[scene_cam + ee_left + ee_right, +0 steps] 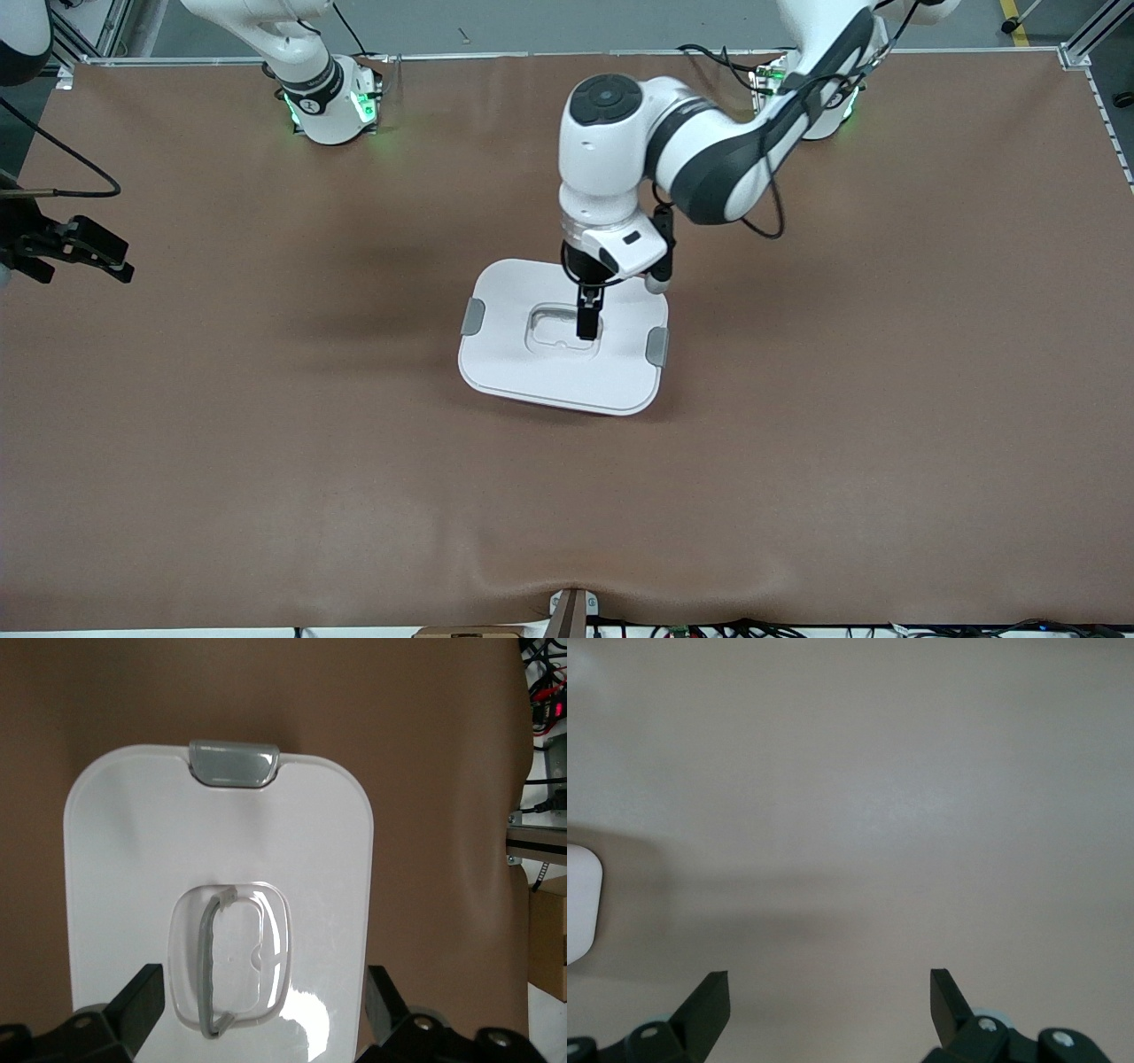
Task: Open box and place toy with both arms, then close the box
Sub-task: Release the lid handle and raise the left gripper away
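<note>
Two arms, one closed box (567, 354) mid-tabletop (266, 443).
Front view: left gripper (586, 321) over the lid's handle (564, 327); right gripper (84, 248) waits at the right arm's end. Left wrist view: fingers (142, 1003) spread, straddling the handle. Right wrist view: fingers (709, 997) spread over bare tabletop.

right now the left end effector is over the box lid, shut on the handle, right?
Not quite. The left end effector is over the box lid, but it is open, not shut on the handle; the left wrist view shows its fingers spread apart.
</note>
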You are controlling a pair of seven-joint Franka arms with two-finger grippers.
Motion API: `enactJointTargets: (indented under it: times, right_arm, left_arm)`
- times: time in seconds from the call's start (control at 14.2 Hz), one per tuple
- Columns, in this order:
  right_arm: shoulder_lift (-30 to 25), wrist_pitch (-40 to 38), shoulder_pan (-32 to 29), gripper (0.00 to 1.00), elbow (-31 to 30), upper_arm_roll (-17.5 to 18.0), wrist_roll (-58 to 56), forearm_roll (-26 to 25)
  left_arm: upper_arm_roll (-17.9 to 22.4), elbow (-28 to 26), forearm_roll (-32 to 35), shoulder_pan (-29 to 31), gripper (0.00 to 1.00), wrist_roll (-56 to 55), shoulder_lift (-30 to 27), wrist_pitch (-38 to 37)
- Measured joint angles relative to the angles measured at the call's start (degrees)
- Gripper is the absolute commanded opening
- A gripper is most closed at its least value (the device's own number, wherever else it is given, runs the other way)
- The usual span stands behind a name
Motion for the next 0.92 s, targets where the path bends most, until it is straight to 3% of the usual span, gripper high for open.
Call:
enactJointTargets:
  times: [0.42, 0.92]
  right_arm:
    - [0.0, 0.0, 0.0, 1.00, 0.0, 0.0, 0.1, 0.0]
    - [0.0, 0.0, 0.0, 1.00, 0.0, 0.0, 1.1, 0.4]
  left_arm:
    - [0.1, 0.2, -10.9, 14.0, 1.00, 33.2, -9.1, -10.6]
    - [0.1, 0.3, -11.8, 27.0, 1.00, 66.1, -12.4, -21.2]
